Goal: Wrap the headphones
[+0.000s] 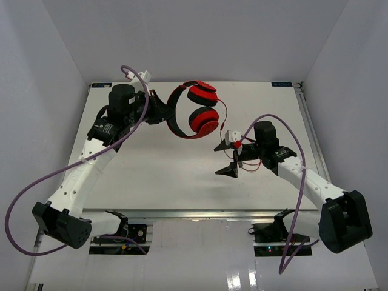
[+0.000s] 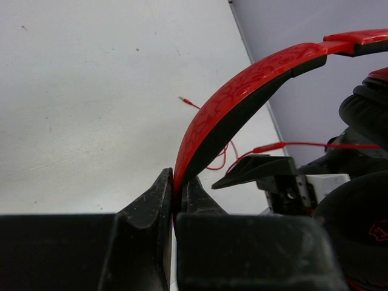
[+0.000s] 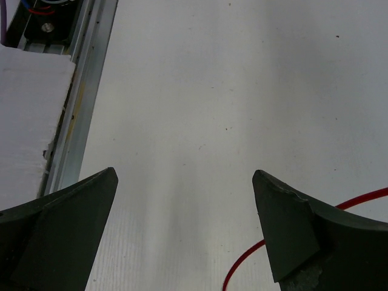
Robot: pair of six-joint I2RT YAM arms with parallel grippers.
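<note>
The red headphones (image 1: 202, 108) are at the back middle of the table, with two round earcups and a black-lined headband (image 1: 173, 115). My left gripper (image 1: 161, 113) is shut on the headband, which rises between its jaws in the left wrist view (image 2: 236, 97). The thin red cable (image 1: 225, 115) runs from the earcups toward my right gripper (image 1: 229, 161). That gripper is open and empty, a little right of the headphones. In the right wrist view, the cable (image 3: 240, 256) hangs in the air by the right finger (image 3: 285, 230), not between the jaws. The cable's plug end (image 2: 182, 98) lies on the table.
The white table (image 1: 182, 182) is walled by white panels at left, right and back. A metal rail (image 3: 85, 79) and a white board (image 3: 30, 121) run along the table edge near my right gripper. Thick purple robot cables (image 1: 36, 182) hang from both arms.
</note>
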